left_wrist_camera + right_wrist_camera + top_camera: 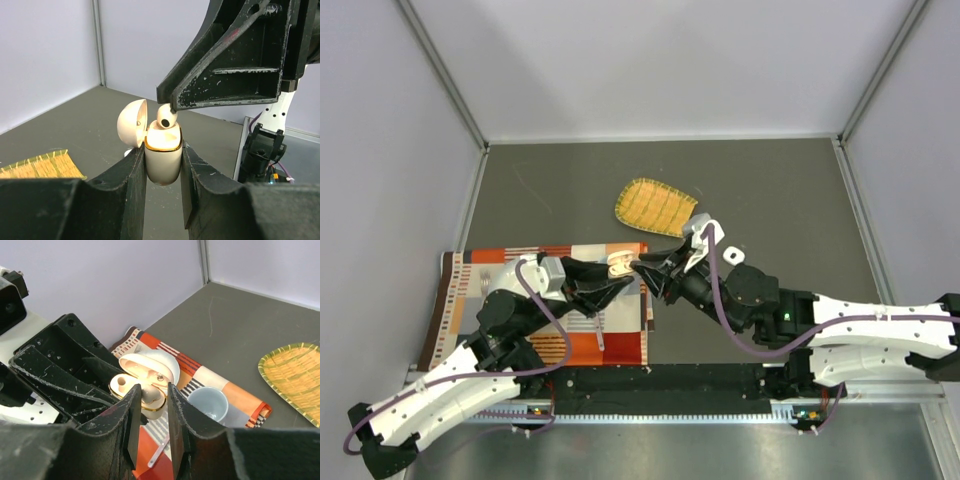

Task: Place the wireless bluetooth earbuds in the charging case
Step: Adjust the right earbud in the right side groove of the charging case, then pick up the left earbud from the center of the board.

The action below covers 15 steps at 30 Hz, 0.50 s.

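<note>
One cream earbud [166, 117], round head with a dark hole, sitting at the mouth of the charging case [163, 159] in the middle of the left wrist frame, pinched under the tip of the right gripper [171, 106], which comes in from the upper right. Stem hidden inside or behind the case rim; how deep, cannot tell. Other earbuds not made out in any view.

Case cream with a gold rim, upright, lid [132, 122] swung open to the left. Clamped by its sides between the two black fingers [134, 175] of the left gripper [163, 172], jaws narrow and pressed against the case body.

From the right wrist view, same case [145, 385] seen in the centre, lid [152, 364] tipped back, one socket showing as a round hollow at the left of the opening. Right gripper's fingers [131, 422] set close together just in front of the case, gap narrow; earbud's round head visible between them there.

In the top view, both grippers meet tip to tip at centre frame, left gripper [612, 280] from the lower left, right gripper [645, 268] from the right, case [619, 264] between them, held above a patterned cloth [505, 262] in orange, brown and white at lower left. A pale blue cup [207, 402] standing on that cloth, just right of the case in the right wrist frame. A thin white stick-like object [599, 335] lying on the cloth below the grippers. A woven yellow tray [655, 207] on the grey table [770, 190], above and right of the meeting point, apart from the cloth.
</note>
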Motion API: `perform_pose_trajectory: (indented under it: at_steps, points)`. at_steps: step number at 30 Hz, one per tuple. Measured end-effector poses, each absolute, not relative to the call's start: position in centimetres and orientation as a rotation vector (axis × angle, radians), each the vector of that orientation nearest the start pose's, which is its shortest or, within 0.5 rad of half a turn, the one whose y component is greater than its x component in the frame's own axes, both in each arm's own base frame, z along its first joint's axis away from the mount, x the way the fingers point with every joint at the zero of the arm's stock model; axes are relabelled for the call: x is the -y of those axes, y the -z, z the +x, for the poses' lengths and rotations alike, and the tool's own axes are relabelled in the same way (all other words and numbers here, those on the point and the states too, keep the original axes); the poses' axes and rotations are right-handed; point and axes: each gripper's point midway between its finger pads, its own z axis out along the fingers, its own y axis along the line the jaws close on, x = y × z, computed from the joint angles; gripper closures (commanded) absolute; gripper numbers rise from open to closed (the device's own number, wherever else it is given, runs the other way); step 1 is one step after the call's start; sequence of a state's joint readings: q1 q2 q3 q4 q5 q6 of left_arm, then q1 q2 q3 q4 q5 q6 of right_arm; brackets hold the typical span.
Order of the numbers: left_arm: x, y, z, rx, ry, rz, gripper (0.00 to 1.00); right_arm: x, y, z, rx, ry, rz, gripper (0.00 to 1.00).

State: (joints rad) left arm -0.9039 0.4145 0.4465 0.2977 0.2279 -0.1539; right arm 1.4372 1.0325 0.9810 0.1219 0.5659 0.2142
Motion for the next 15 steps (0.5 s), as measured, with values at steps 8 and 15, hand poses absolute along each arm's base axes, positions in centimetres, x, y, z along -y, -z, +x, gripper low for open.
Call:
perform_pose_trajectory:
  at_steps: [8, 15]
  points:
    - [23.62, -32.91, 12.87, -1.131, 1.045, 0.668, 1.00, -35.34, -35.33, 12.79, -1.527, -0.911, -0.528, 0.71]
    - [23.67, -32.88, 12.84, -1.129, 1.045, 0.673, 1.00, -35.06, -35.34, 13.26, -1.524, -0.878, -0.515, 0.60]
